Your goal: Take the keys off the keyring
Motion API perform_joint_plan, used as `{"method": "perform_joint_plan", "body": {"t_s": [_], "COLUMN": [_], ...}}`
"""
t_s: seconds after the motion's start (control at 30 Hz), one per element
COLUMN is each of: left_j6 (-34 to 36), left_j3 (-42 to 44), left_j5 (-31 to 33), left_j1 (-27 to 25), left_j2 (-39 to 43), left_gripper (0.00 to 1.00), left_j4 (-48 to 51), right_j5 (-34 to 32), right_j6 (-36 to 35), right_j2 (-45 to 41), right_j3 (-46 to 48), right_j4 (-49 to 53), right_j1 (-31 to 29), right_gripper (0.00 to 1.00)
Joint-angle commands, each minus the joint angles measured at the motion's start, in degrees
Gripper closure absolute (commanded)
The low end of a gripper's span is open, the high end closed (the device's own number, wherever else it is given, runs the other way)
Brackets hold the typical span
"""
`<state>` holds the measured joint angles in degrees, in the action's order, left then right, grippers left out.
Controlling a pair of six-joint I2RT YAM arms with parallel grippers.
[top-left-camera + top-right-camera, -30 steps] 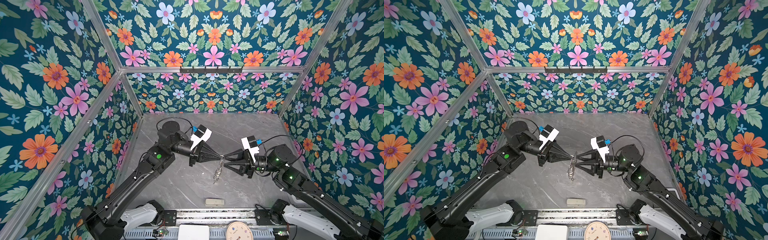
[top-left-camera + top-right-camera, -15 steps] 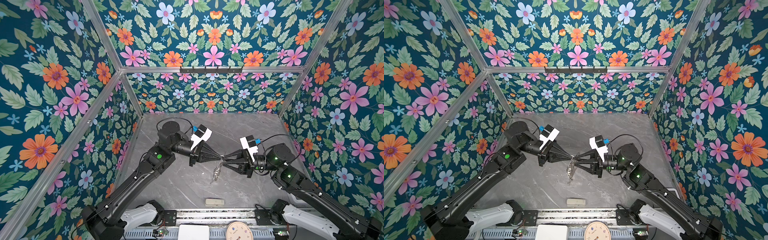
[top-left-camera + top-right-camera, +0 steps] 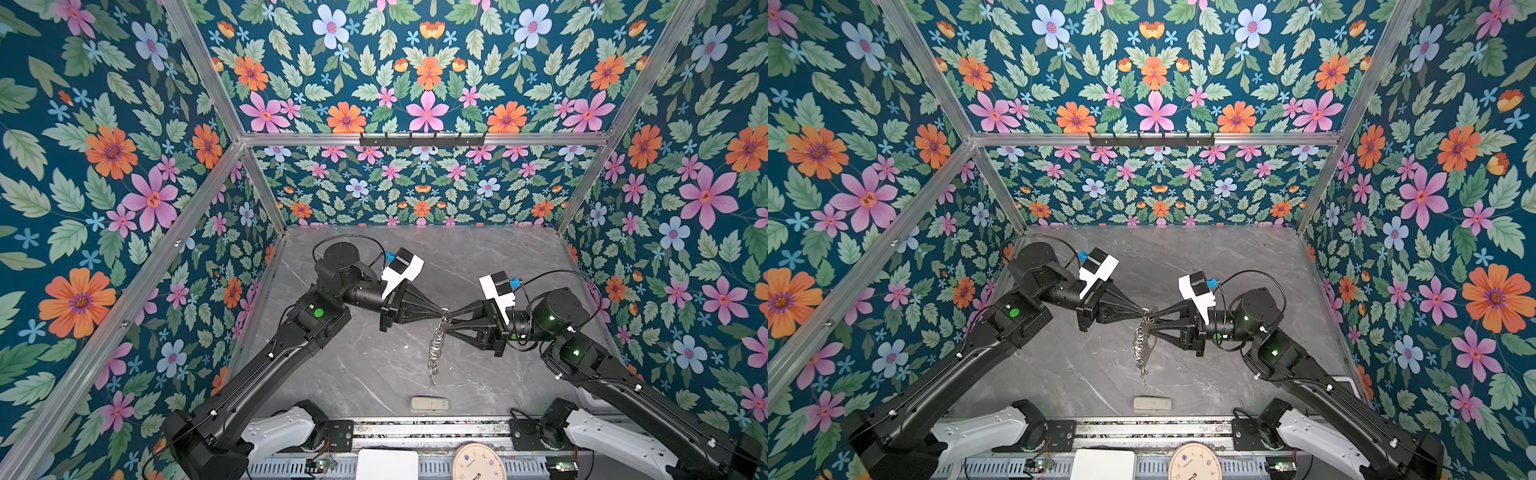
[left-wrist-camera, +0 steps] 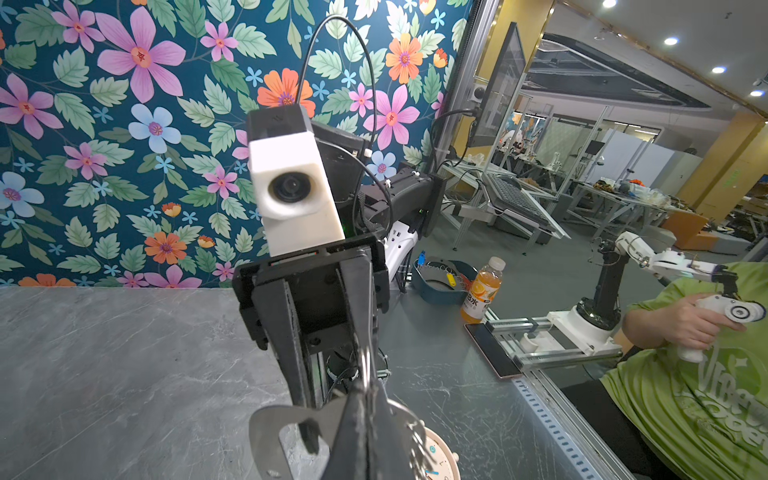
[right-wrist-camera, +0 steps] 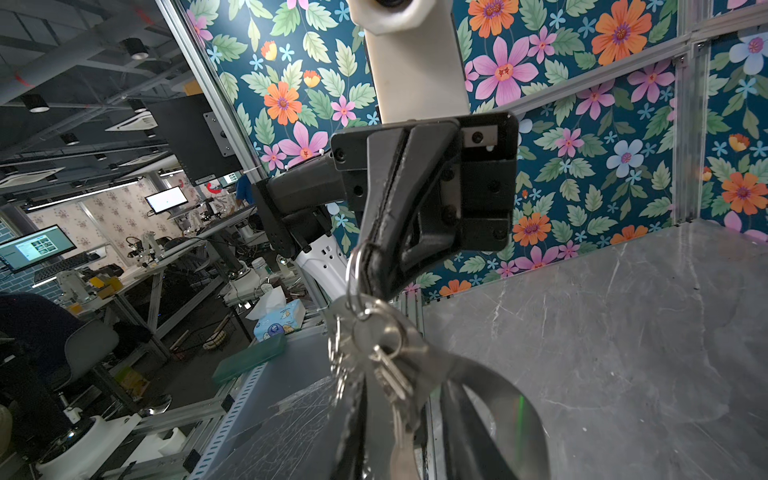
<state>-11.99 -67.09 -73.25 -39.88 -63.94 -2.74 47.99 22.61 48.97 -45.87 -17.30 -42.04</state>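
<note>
The keyring (image 3: pixel 444 311) hangs above the mid table, and its chain (image 3: pixel 434 353) dangles toward the table in both top views. My left gripper (image 3: pixel 440 310) comes from the left, shut on the silver ring (image 4: pixel 365 365). From the right, my right gripper (image 3: pixel 450 320) meets it tip to tip. In the right wrist view its fingers (image 5: pixel 357 419) stand close on either side of the keys (image 5: pixel 392 374), which hang from the ring (image 5: pixel 353 274). The grey cuff loop (image 5: pixel 511 399) curls around the far finger. Key blades are partly hidden.
A pale beige block (image 3: pixel 429 404) lies near the front edge of the grey marble table (image 3: pixel 519 257). A round clock (image 3: pixel 478 463) and a white pad (image 3: pixel 386 463) sit on the front rail. Floral walls close in the left, back and right sides.
My right gripper's jaws have narrowed around the keys and edged slightly left toward the ring. The left gripper has stayed shut on the ring in the same place.
</note>
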Motion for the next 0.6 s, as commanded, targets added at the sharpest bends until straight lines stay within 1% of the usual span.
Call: {"method": "perform_joint_plan", "body": {"t_s": [0.0, 0.17, 0.4, 0.43, 0.53, 0.57], "left_j6": [0.36, 0.34, 0.52, 0.56, 0.56, 0.52], "left_j3": [-0.09, 0.02, 0.08, 0.09, 0.12, 0.11], "left_j5": [1.07, 1.43, 1.95, 1.93, 1.68, 1.53], "left_j1": [0.20, 0.24, 0.41, 0.47, 0.52, 0.50], "left_j2": [0.22, -0.05, -0.05, -0.04, 0.13, 0.13], "left_gripper": [1.00, 1.00, 1.00, 1.00, 1.00, 1.00], "left_j4": [-0.83, -0.78, -0.46, -0.36, -0.40, -0.37], "right_j5": [0.99, 1.49, 0.59, 0.40, 0.49, 0.53], "right_j6": [0.94, 1.54, 1.26, 1.13, 0.70, 0.60], "right_j2": [-0.58, -0.16, -0.65, -1.01, -1.77, -1.75], "right_j3": [0.25, -0.17, -0.15, -0.03, 0.25, 0.10], "right_j4": [-3.60, -4.67, -4.55, -4.34, -3.80, -3.57], "right_j1": [-0.10, -0.21, -0.29, -0.21, -0.23, -0.31], "right_gripper": [0.69, 0.72, 0.75, 0.75, 0.68, 0.68]}}
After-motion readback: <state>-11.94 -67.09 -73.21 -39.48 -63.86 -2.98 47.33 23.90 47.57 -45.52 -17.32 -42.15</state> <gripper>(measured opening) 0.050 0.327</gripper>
